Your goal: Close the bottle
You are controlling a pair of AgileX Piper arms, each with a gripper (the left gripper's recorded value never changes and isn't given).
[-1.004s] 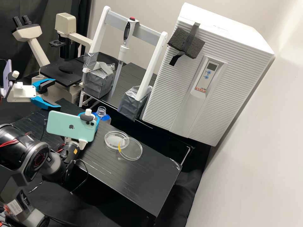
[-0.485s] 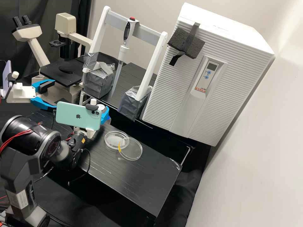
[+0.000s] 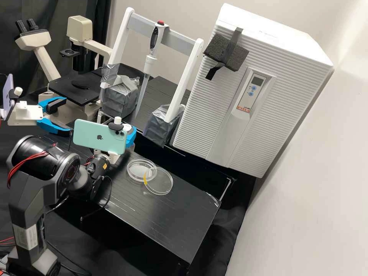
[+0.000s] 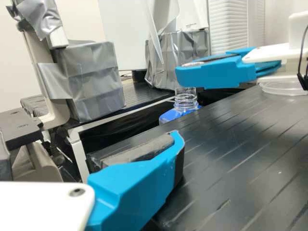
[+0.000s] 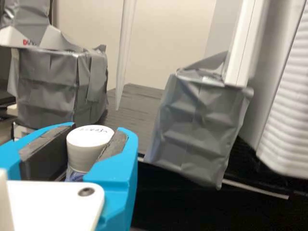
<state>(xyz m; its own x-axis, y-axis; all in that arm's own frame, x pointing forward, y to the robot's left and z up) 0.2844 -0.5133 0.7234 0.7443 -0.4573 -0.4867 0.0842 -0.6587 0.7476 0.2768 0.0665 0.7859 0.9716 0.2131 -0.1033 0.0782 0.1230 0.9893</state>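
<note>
A clear bottle point(image 4: 184, 97) with an open threaded neck and blue liquid stands at the back edge of the black bench point(image 3: 165, 214). My right gripper point(image 3: 128, 134) hovers just above its neck, seen from the side as blue fingers point(image 4: 216, 72). In the right wrist view this gripper point(image 5: 79, 144) is shut on a white cap point(image 5: 90, 137). In the high view the bottle is hidden under that gripper and its mint phone point(image 3: 99, 136). My left gripper point(image 3: 57, 114) stands open at the bench's left end, apart from the bottle, with one of its fingers point(image 4: 139, 178) low over the bench.
Two clear petri dishes point(image 3: 141, 170) point(image 3: 159, 181) lie mid-bench, right of the bottle. Behind it rises a white stand on grey taped blocks point(image 3: 119, 96) holding a pipette point(image 3: 147, 65). A microscope point(image 3: 57, 57) sits back left, a large white ribbed machine point(image 3: 249, 88) back right.
My right arm has carried the cap away from the front of the bench, up and toward the bottle, and now covers its neck. The left gripper has barely moved.
</note>
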